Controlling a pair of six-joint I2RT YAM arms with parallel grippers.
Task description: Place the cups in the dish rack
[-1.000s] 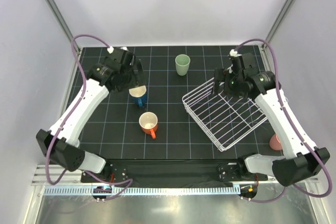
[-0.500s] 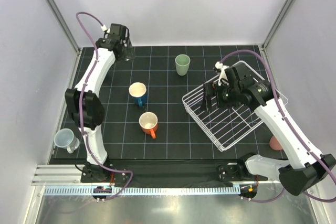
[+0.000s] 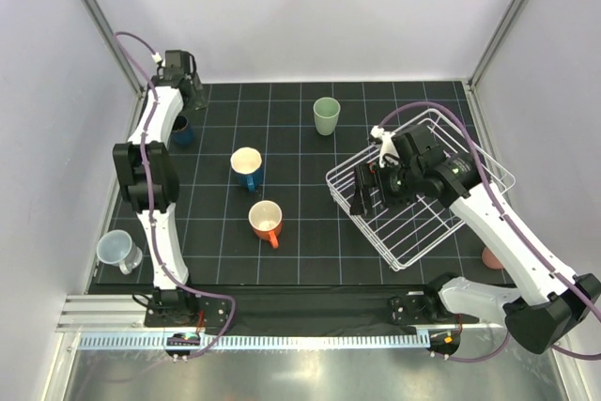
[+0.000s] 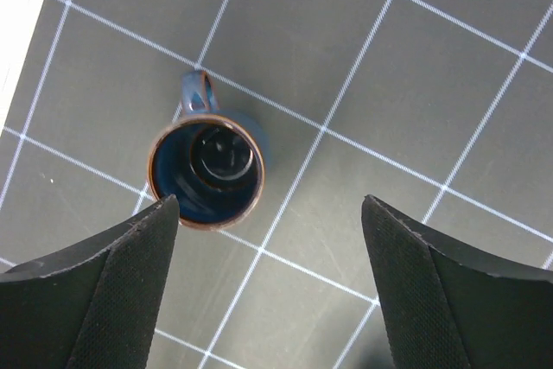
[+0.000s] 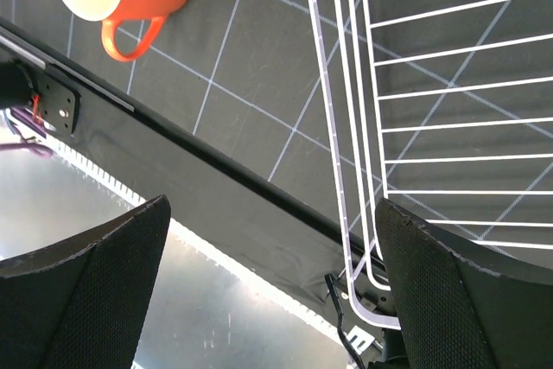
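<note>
Over the black gridded mat [image 3: 300,232], the left gripper [image 4: 270,205] hangs wide open above the navy mug [image 4: 206,174], which we would centre between its fingers before closing, the dish rack [image 3: 423,232] well apart.

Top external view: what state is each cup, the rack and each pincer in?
navy mug: upright, empty
blue mug: upright
orange mug: upright, empty
green tumbler: upright
clear cup: upright, on the mat
pink cup: mostly hidden
dish rack: empty
left pincer: open, holding nothing
right pincer: open, holding nothing
</note>
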